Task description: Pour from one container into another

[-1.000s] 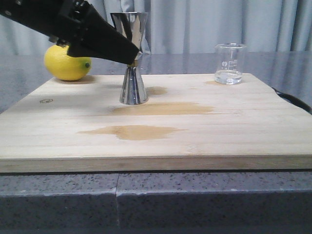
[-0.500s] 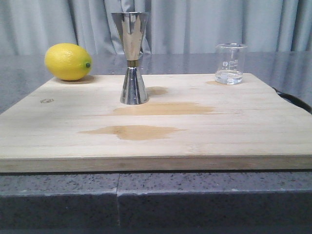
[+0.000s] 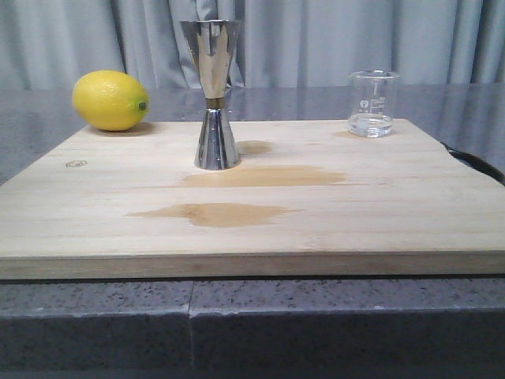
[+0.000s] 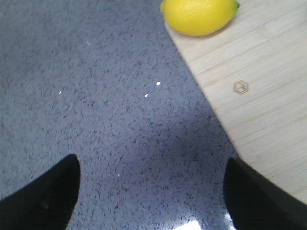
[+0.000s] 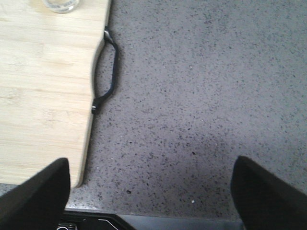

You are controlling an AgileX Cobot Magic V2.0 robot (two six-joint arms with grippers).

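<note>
The steel hourglass jigger (image 3: 215,95) stands upright on the wooden board (image 3: 252,197), left of centre. The small clear glass beaker (image 3: 371,103) with a little clear liquid stands at the board's far right corner; its base (image 5: 61,5) shows in the right wrist view. Neither gripper appears in the front view. My left gripper (image 4: 151,191) is open over the grey counter beside the board's left edge, nothing between its fingers. My right gripper (image 5: 151,191) is open over the counter to the right of the board, also holding nothing.
A yellow lemon (image 3: 110,100) lies at the board's far left corner, also the lemon (image 4: 199,15) in the left wrist view. Damp stains (image 3: 217,212) mark the board's middle. A black handle (image 5: 108,72) sits on the board's right edge. Grey curtains hang behind.
The left arm, which was at the jigger's waist a second ago, has pulled away out of the front view. The jigger, beaker and lemon have not moved.
</note>
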